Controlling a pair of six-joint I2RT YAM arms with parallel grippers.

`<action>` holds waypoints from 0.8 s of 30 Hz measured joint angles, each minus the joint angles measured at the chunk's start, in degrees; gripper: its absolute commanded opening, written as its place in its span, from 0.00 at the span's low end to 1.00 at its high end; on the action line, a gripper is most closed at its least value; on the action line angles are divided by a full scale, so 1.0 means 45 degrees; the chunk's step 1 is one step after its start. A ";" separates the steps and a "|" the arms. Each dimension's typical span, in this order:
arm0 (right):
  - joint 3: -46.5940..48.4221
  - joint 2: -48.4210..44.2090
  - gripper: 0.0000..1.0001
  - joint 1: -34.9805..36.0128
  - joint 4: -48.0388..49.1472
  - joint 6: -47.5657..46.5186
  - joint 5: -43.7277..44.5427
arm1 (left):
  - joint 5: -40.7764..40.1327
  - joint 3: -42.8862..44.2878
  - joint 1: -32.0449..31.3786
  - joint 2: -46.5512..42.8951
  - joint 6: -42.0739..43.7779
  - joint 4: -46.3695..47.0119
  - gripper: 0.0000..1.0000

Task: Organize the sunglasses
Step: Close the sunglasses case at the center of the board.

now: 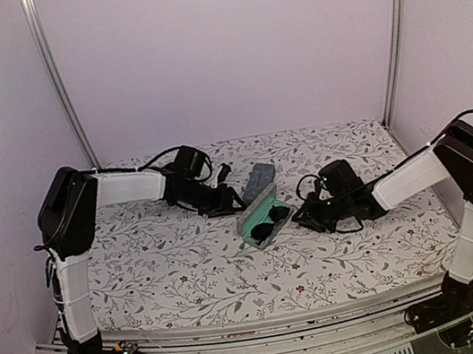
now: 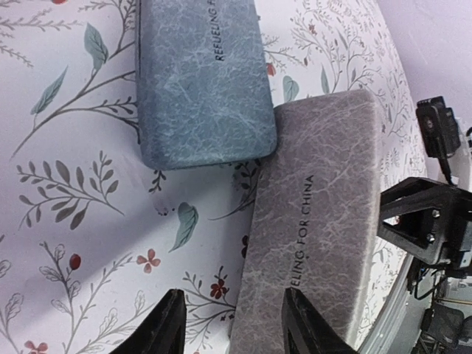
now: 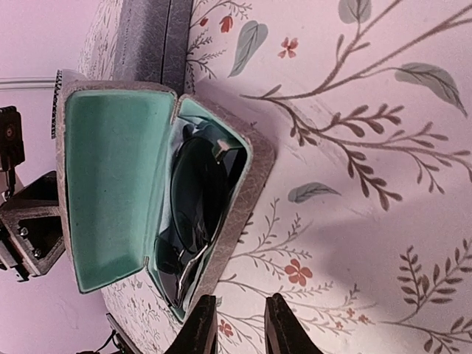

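**Between two arms on a floral tabletop: sunglasses in an open case**

Near the middle, left gripper point(image 2: 234, 324), jaws parted to a middling gap and clamped on nothing. Long edge of the tan-grey case point(image 2: 317, 206) visible in that gap, contact not determinable. Beyond the fingers in the left wrist view, blue-grey case point(image 2: 199, 81), shut, printed "REFUELING F", the rest cut off by the frame. Its corner just beside the tan-grey case. On the tan-grey lid, "ELING FOR CHINA", the opening letters hidden behind a finger.

Centre, tan-grey case hinged open, teal lining point(image 3: 110, 184) exposed, lid raised on the left arm's side. Inside the base, sunglasses point(image 3: 198, 214): dark lenses and a thin frame. Long axis along the length of the case, running near-left to far-right in the top view.

Right, right gripper point(image 3: 240, 332), jaws narrowly parted and empty, tips near the open side of the base but apart from it. Bare floral cloth point(image 1: 161, 271) in front of the case and out towards both side edges.
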 measured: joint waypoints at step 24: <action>0.1996 0.2560 0.13 -0.0146 0.0743 -0.0573 -0.0952 | 0.2278 -0.1209 0.0515 -0.0777 -0.1695 0.2312 0.52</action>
